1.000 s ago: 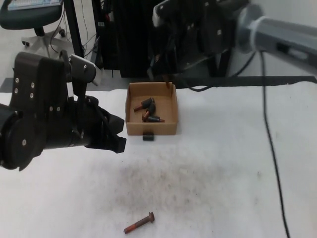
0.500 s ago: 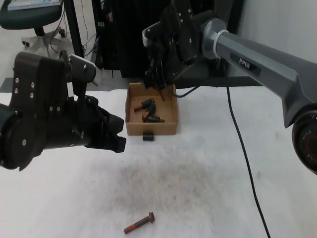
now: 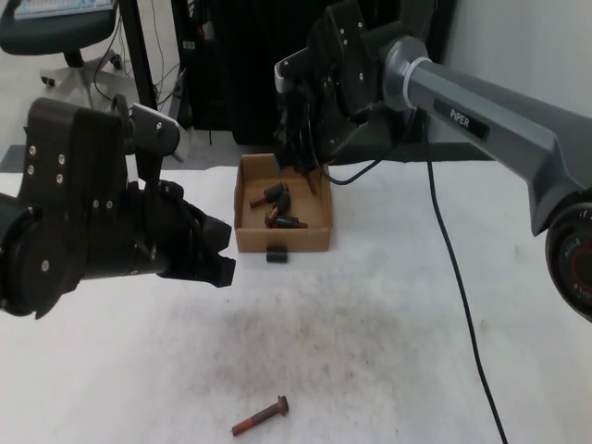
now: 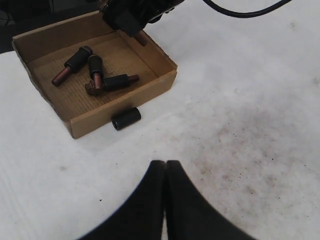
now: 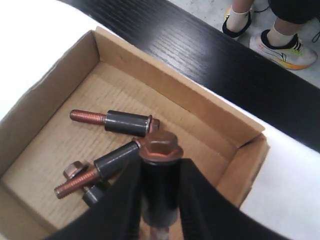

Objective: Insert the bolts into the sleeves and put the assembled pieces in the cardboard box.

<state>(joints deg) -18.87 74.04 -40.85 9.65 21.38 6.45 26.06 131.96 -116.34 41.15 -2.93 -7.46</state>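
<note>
- Bolt (image 3: 261,417) lies loose on the bench nearest me, well apart from everything else. Its head is toward the box, and it has no sleeve.
- My left gripper (image 4: 166,170) hangs over the bench short of the box, fingers pressed together on nothing.
- Sleeve (image 4: 126,118) lies empty on its side, just beside the front wall of the box (image 4: 131,98), with its long axis roughly along that wall.
- Three assembled pieces (image 5: 125,122) lie flat on the box floor, crossing one another at different angles.
- My right gripper (image 5: 160,172) hovers over the far part of the box, fingers clamped on the sleeve of a fourth piece (image 5: 160,146).
- I judge that piece to be roughly upright, long axis near vertical, hex head up toward the wrist and threaded end down into the box.
- To finish this step well, I'd lower it until the thread end is close to bare cardboard and clear of the far wall and the pile. Then I'd part the fingers gently so it tips over inside the box and doesn't bounce out.
</note>
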